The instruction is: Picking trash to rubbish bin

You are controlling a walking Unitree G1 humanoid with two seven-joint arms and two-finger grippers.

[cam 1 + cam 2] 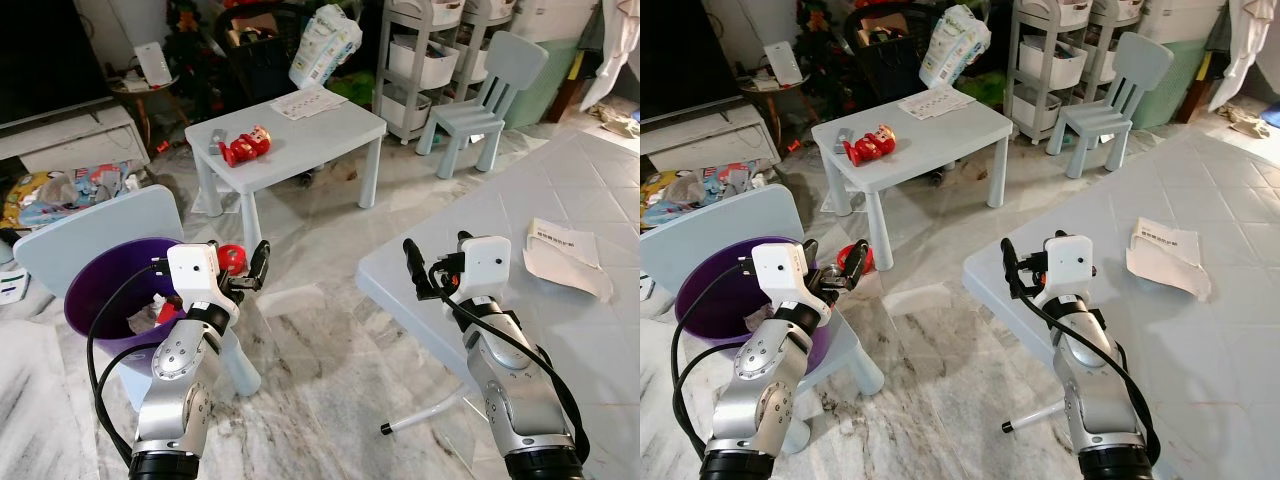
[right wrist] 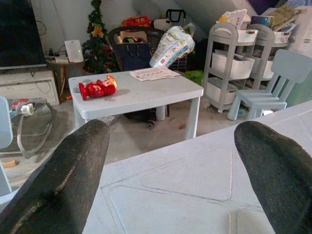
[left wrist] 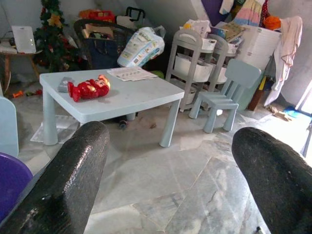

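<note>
The left hand hangs released above the marble floor, its two black fingers spread wide with nothing between them, just beside the rim of the purple rubbish bin. The bin sits on a pale blue child's chair at the robot's left and holds a few scraps of trash; a small red item shows close by the left hand, though whether it touches the fingers cannot be told. The right hand is likewise released, fingers apart and empty, poised over the near corner of the large pale bench on the robot's right. On that bench, well apart from the right hand, lies a crumpled sheet of paper with printed text. Farther ahead stands a small light blue bench carrying a red toy figure and a printed sheet, with another small blue chair near it.
</note>
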